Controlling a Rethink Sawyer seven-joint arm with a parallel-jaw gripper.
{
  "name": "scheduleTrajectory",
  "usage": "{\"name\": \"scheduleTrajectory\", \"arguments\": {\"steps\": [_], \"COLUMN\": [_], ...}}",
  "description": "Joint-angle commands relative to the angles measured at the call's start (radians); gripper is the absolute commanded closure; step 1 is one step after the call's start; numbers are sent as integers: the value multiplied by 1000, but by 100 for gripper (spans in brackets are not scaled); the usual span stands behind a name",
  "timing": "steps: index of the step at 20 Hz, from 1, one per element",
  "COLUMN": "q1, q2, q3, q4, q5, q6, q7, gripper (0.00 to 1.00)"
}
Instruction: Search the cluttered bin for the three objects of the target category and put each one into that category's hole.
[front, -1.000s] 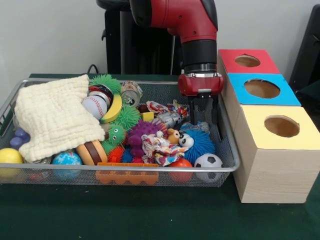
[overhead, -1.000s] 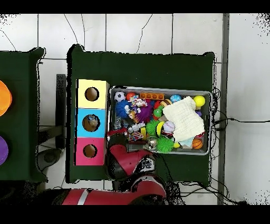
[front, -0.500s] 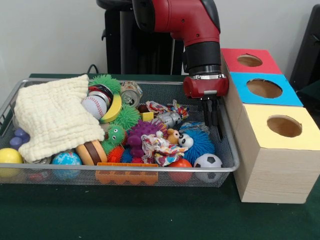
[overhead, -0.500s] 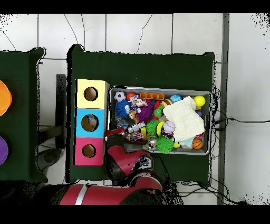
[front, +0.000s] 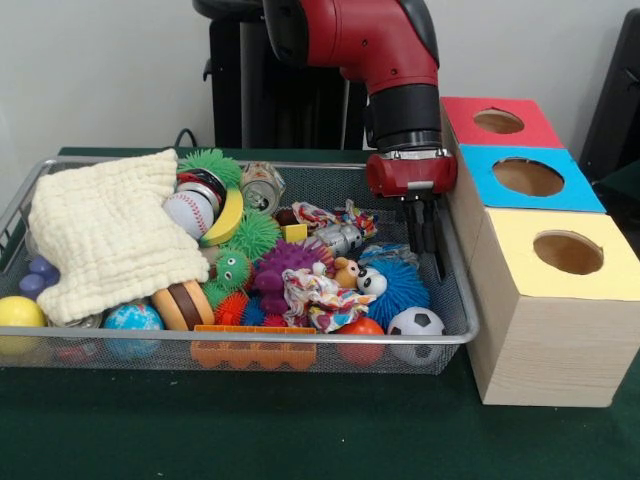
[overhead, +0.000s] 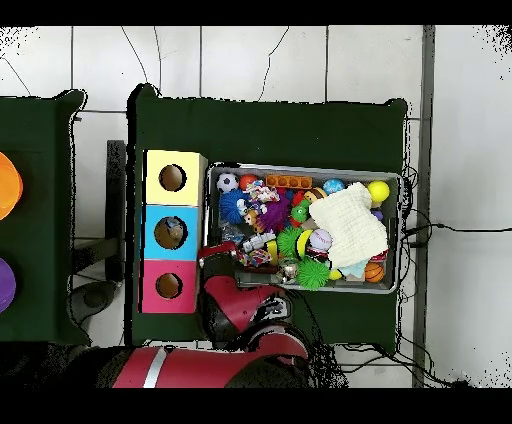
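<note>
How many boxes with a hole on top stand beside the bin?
3, in a row along the bin's side: yellow box at one end, blue box in the middle, red box at the other end.

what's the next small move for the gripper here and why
Probably a short shift back over the toys. The gripper hangs by the bin's right wall, beside the blue box, with nothing seen between its fingers. The blue spiky ball and soccer ball lie just below and toward the camera.
</note>
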Motion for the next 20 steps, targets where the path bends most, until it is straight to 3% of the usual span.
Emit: {"name": "scheduleTrajectory", "arguments": {"steps": [1,2,20], "q1": [-56,-71,-102], "q2": [277,275,248], "q3": [-11,1,31], "q4": [-127,-126,-106], "q5": [146,135,93], "q6": [396,409,408], "q7": [94,95,110], "gripper": [100,0,0]}}
